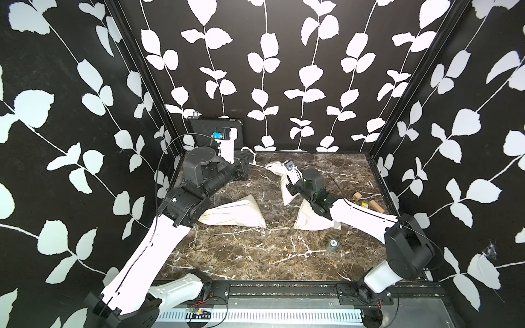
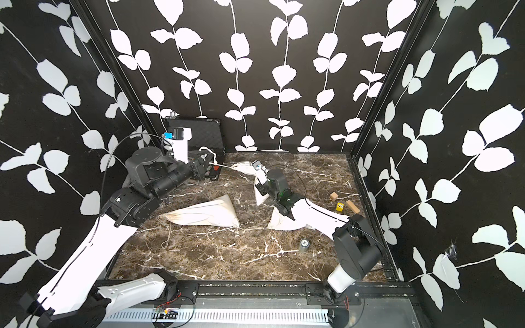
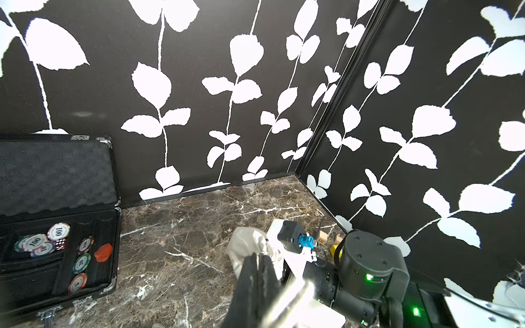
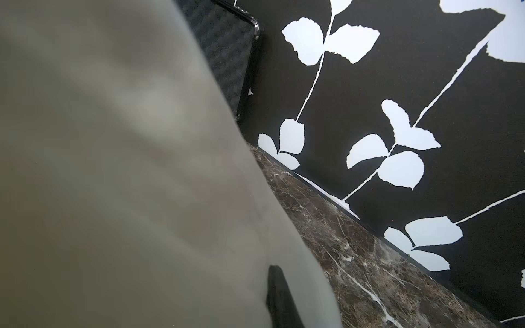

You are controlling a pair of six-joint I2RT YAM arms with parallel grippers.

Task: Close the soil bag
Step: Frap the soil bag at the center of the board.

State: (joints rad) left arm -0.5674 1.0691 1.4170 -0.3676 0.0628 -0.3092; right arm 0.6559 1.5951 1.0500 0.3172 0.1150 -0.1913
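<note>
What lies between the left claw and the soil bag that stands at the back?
Only a thin white drawstring, running from the left claw to the gathered top of the soil bag. It shows in both top views.

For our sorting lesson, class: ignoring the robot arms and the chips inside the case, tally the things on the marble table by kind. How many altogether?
Cloth bags: 3
Wooden blocks: 2
Yellow cube: 1
Small grey can: 1
Open black case: 1
Total: 8
</note>
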